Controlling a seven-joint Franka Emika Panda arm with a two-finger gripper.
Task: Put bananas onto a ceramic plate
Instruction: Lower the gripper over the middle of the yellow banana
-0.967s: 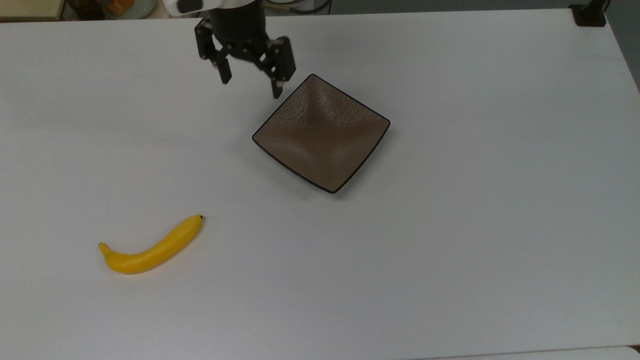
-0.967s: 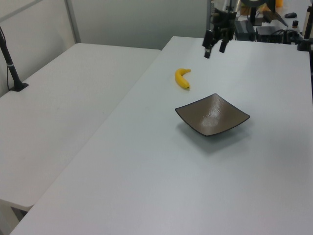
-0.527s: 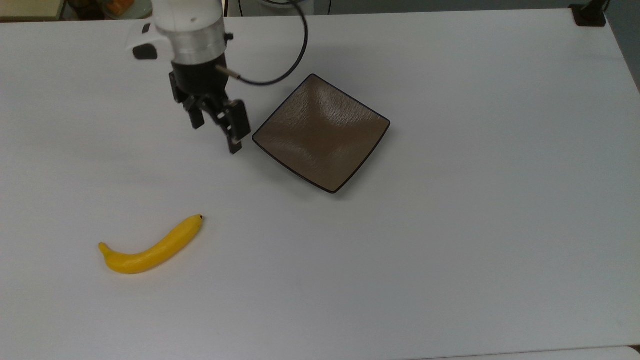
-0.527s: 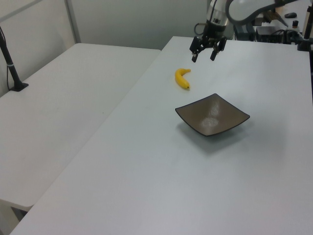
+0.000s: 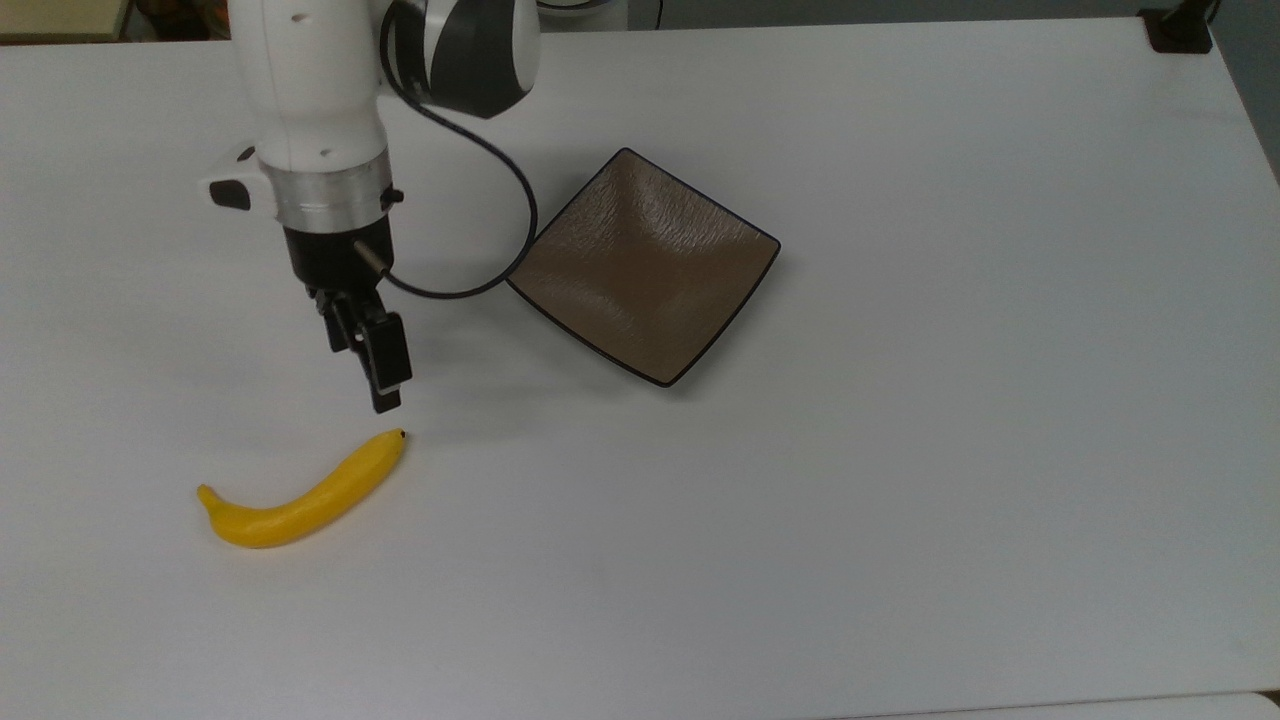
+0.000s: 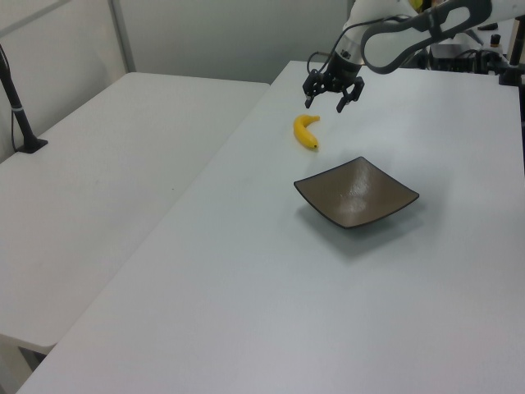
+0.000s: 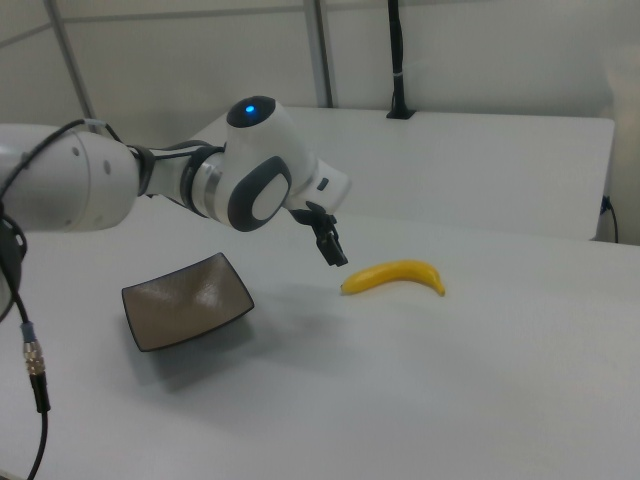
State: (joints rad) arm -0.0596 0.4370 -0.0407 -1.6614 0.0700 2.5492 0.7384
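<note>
One banana (image 5: 303,496) waits on the bench.
We hover our spread, empty end effector (image 6: 328,95); the smooth, stiff banana suits a mid-curve grip.

White arm (image 5: 305,90) with grey joints, silver wrist ring, looping black cable (image 5: 500,250), black gripper (image 6: 326,88).

A robotics lab or test room is suggested — a wide white table (image 5: 900,500) is set beside a second white table (image 6: 107,164), both kept nearly bare. A white robot arm (image 7: 90,190) with a black cable (image 5: 500,230) is mounted over the work surface. A black stand (image 6: 20,115) is clamped to the second table, possibly a camera mount. Plain pale partition walls (image 7: 480,50) with metal framing are seen behind — and at the far edge in the left view, what may be electronic equipment (image 6: 447,49) is stacked
</note>
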